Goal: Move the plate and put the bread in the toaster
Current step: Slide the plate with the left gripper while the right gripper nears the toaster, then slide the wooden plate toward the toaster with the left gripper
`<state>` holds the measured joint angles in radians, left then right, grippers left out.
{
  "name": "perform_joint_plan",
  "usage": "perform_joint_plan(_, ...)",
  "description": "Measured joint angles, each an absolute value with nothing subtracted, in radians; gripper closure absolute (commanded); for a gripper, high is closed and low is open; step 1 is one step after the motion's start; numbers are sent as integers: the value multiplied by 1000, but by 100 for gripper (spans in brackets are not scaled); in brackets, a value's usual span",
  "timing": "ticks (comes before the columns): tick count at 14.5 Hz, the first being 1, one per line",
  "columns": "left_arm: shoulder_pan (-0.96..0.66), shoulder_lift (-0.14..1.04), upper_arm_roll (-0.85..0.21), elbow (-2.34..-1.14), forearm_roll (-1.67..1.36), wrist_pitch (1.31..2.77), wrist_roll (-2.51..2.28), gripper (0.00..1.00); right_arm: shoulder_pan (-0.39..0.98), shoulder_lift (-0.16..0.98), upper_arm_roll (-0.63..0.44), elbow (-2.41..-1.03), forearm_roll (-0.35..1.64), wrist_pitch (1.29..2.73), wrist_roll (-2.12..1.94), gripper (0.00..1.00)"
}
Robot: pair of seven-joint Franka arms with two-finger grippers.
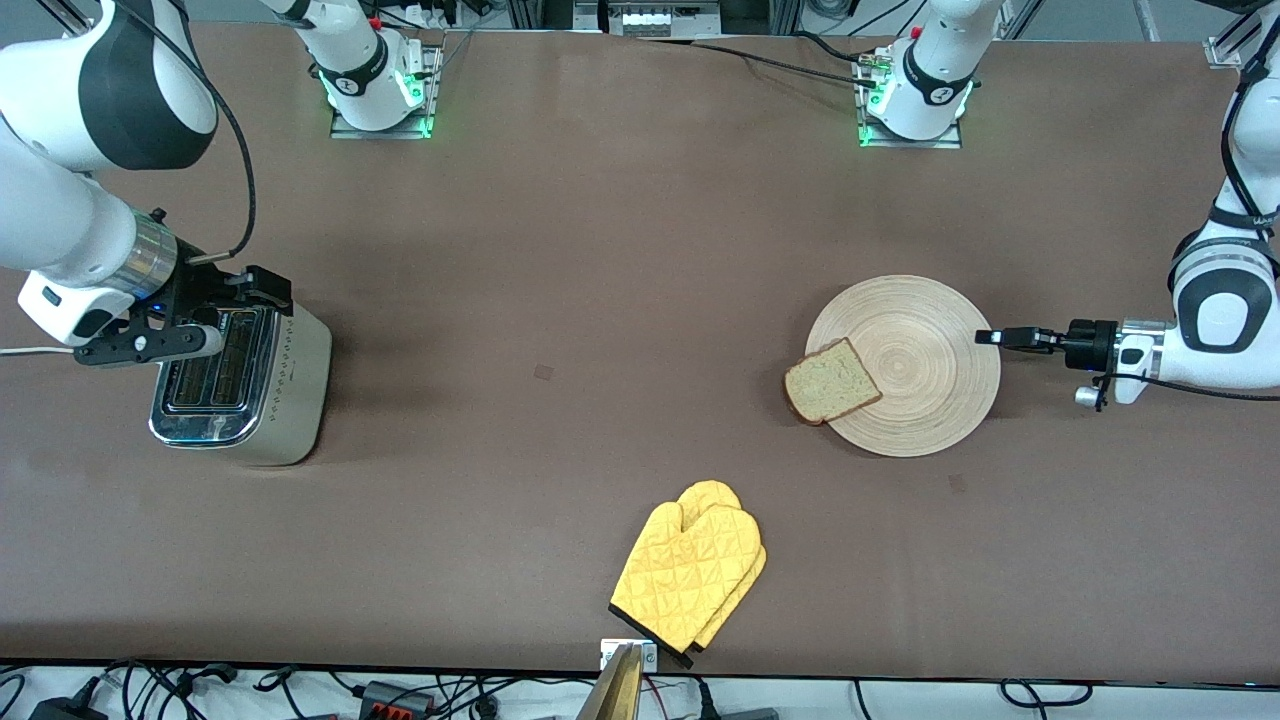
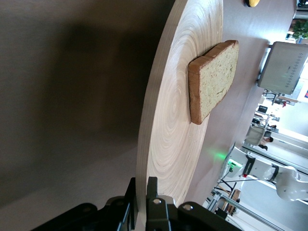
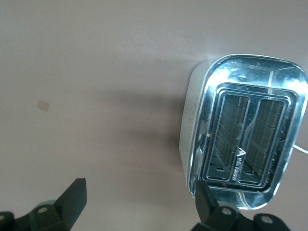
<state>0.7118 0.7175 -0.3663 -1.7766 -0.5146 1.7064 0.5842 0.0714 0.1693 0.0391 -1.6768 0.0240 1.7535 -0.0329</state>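
Your left pincer (image 1: 985, 337) is sitting at the right-middle of the front view, its fingers pressed together on the rim of the plate (image 1: 925, 385). The left wrist view confirms it: the black fingers (image 2: 153, 192) at the bottom of that picture are pinching the wooden edge between them. So you are gripping the plate, which is held up off the bench (image 1: 600, 300).

The bread (image 1: 831, 381) is resting on the plate at the edge away from your grip, one corner hanging over the rim toward the middle of the front view. It is lying loose, with nothing holding it.

Your right pincer (image 1: 190, 325) is hovering at the left-middle of the front view, over the toaster (image 1: 245, 385), with its fingers spread wide and holding nothing. In the right wrist view both slots are showing empty beneath it. This arm is moving slowly.

A pair of yellow oven mitts (image 1: 690, 575) is lying low in the centre of the front view, well apart from both the plate and the toaster.

You look to be at the first step, with the plate grasped and already lifted. The next move calls for carrying the plate toward the toaster. Keep it level and go gently, since the bread is already overhanging and could slip off. Steer the path above the mitts in the frame.
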Motion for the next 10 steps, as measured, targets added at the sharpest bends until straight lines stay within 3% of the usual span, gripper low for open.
perform_joint_plan(10,468,750,-372,-1739,-692,1619,448,100,119,175,40,-1671,28,1773,-32,0)
